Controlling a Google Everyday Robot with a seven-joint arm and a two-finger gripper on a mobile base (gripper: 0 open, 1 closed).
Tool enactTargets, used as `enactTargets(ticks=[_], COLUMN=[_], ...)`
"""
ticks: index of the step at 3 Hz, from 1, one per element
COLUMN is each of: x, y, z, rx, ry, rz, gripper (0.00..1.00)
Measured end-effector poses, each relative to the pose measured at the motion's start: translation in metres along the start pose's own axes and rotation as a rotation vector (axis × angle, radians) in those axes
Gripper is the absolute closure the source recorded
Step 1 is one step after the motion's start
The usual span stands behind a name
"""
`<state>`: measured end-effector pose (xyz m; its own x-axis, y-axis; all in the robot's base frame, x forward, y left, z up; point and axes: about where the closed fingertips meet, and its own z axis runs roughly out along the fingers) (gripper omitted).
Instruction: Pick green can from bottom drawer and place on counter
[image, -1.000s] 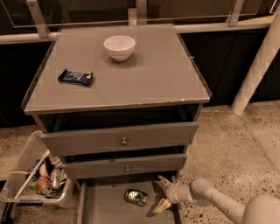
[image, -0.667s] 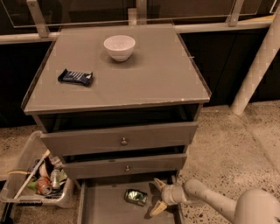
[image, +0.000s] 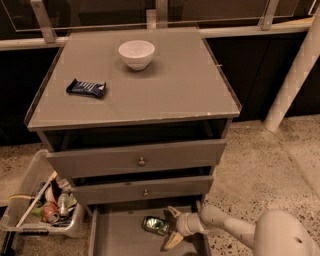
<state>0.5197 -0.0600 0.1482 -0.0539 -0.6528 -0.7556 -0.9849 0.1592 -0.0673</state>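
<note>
**Q:** Camera view. List each container and its contents.

**A:** 3 containers are visible. The bottom drawer (image: 122, 237) is pulled out at the foot of the cabinet. Its grey floor carries 1 item, the green can (image: 155, 225), lying on its side toward the right half of the tray. The white bowl (image: 136, 53) stands upright near the rear of the counter (image: 165, 90); its visible interior is empty. A clear bin (image: 42, 230) sits on the floor left of the cabinet and holds a red can (image: 50, 212), a silver can (image: 63, 204) and mixed litter.

**Q:** Gripper position and jaw state?

**A:** The gripper (image: 170, 227) reaches in from the right, low over the bottom drawer. The jaws are released: 1 of the fingers (image: 173, 213) points up and left, the other down and left. The green can lies just beside the opening, its right end at the gap. Contact cannot be confirmed.

**Q:** Edges and open room?

**A:** The 2 upper drawer fronts, each with 1 knob (image: 141, 161), overhang the rear of the tray. The can is near the rear, just below the lower front. The counter has bare surface across its right half and front. A dark snack wrapper (image: 86, 88) lies near the left edge, well apart from the bowl. A white post (image: 294, 75) stands to the right of the cabinet.
</note>
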Motion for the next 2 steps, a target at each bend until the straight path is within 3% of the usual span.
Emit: enactTargets(ticks=[2], x=[-0.033], y=[0.014], z=[0.015], rx=[-0.033], ry=[-0.062], rz=[-0.074], gripper=[0.00])
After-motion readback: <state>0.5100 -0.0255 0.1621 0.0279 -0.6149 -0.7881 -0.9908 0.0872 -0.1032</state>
